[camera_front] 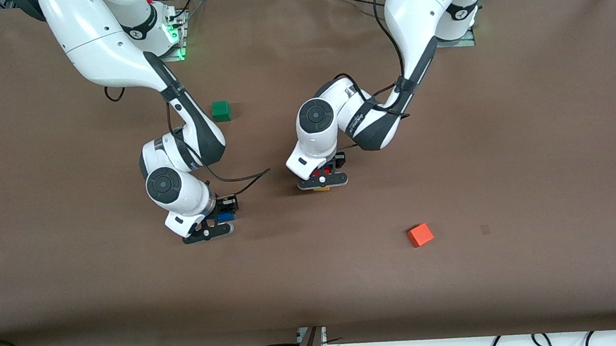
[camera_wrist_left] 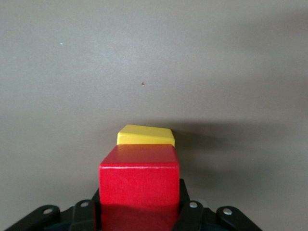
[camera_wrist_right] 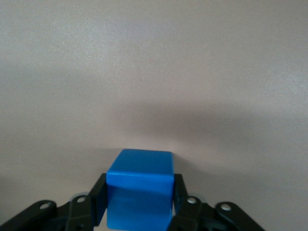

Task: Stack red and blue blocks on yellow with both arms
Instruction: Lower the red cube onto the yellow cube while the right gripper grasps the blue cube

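Red block [camera_wrist_left: 139, 185] gripped in left gripper [camera_front: 322, 181] fingers, held over yellow block [camera_wrist_left: 146, 135] mid-desk. Blue block [camera_wrist_right: 139, 195] clamped in right gripper [camera_front: 209, 231], low over desk [camera_front: 504, 152]. Red to be squared before release; slight offset seen.

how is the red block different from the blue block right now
The red block is deep red; the blue block is bright blue. The red block sits in the left gripper over the yellow block; the blue block sits in the right gripper, with only bare table in its wrist view. Both are small matte cubes that look the same size, each held between gripper fingers.
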`<state>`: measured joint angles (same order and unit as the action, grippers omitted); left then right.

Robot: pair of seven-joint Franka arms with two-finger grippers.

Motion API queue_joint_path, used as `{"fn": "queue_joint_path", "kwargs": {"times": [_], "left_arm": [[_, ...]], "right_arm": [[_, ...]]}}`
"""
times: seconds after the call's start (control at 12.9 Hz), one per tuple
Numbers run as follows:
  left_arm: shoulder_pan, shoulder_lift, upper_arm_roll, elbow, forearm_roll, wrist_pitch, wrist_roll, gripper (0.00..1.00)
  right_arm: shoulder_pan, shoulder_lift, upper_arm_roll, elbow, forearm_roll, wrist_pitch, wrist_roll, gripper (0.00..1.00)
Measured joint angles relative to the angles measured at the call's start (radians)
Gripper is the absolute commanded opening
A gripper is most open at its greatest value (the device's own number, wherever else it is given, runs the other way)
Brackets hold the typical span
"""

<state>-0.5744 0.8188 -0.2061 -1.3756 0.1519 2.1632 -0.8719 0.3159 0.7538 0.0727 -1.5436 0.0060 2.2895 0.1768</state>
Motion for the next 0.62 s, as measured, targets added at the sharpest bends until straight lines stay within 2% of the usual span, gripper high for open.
{"fn": "queue_joint_path", "kwargs": {"times": [0.08,0.15,0.46,0.62], "left_arm": [[-0.001,0.001,0.000,0.000,0.000,0.002,0.000,0.71],[-0.001,0.001,0.000,0.001,0.000,0.004,0.000,1.00],[-0.001,0.005,0.007,0.011,0.001,0.011,0.023,1.00],[0.000,0.000,0.026,0.054,0.002,-0.016,0.033,1.00]], "right_arm": [[-0.001,0.000,0.000,0.000,0.002,0.000,0.000,0.34],[-0.002,0.000,0.000,0.000,0.010,0.000,0.000,0.34],[-0.004,0.000,-0.003,0.002,0.041,0.000,-0.001,0.34],[-0.003,0.000,-0.003,0.003,0.041,0.000,-0.001,0.34]]}}
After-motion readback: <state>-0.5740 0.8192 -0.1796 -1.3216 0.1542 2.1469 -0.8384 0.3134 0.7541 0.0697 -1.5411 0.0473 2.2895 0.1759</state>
